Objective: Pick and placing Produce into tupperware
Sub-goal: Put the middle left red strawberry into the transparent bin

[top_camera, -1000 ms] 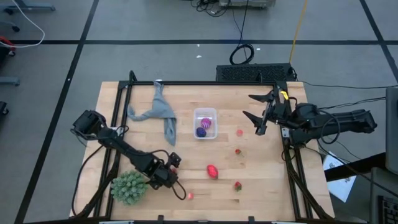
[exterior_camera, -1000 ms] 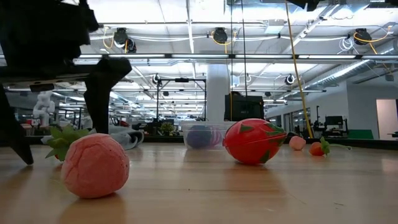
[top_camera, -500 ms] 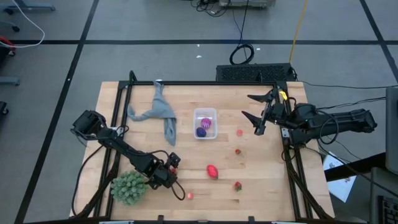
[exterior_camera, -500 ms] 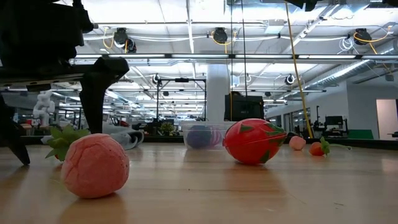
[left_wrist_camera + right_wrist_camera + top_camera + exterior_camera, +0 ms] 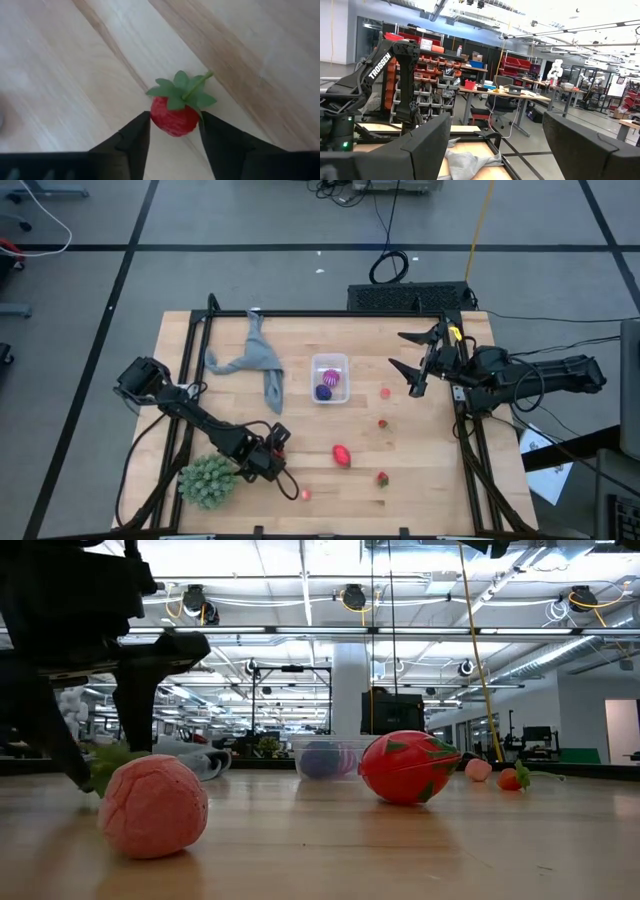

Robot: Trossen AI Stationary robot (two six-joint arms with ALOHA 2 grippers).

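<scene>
Two fruits already lie in the tupperware (image 5: 329, 377) at frame centre, five remain on the desk (image 5: 420, 460), and the left claw (image 5: 172, 136) grasps a strawberry (image 5: 174, 116) at lower left, while the right claw (image 5: 410, 364) waits released at the right.

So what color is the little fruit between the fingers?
Red berry with green leaves, clearest in the left wrist view.

The only legible lettering is the white word "TROSSEN", printed along a dark link of the left arm (image 5: 395, 62) as the right wrist view shows it across the counter. The bins and boxes on the shelves behind that arm carry nothing that can be made out. The high, low and left wrist views hold no readable text, number or sign.
</scene>
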